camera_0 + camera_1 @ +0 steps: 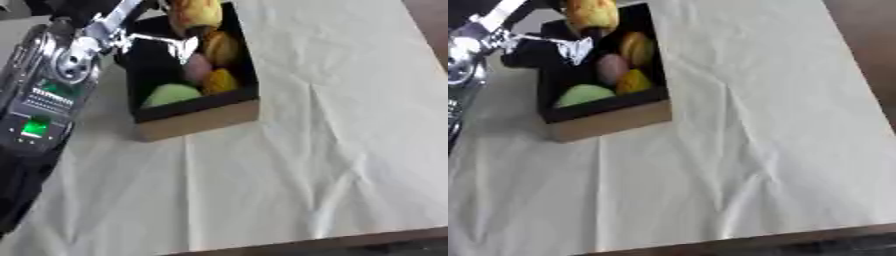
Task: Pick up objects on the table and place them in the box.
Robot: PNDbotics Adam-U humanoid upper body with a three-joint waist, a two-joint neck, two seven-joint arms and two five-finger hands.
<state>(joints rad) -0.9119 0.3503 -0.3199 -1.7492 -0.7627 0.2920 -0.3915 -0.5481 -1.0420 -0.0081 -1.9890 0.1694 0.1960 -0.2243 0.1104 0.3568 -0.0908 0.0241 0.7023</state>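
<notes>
Left eye view shows my left arm (44, 85), black and silver with little green lights, coming in from the left side. My left hand (166, 44) is up over the black cardboard box with brown outer walls (197, 120). It is blurry there, so I cannot tell if my fingers are apart or together, but they hold a thing.

The box sits at the top left of the table, on the white wrinkled cloth (306, 150). It is just to the right of my arm. Inside the box I see a round light green thing (584, 93) at the near end. Next to it is a small orange-yellow thing (633, 81). Behind those is a pinkish round thing (611, 66), and then another round yellow-orange thing (637, 47). My left hand holds a bigger yellow lumpy thing (592, 15) up over the box. My hand is over the dark middle part of the box, to the left of the pinkish thing.

I do not see my right hand in either view.
</notes>
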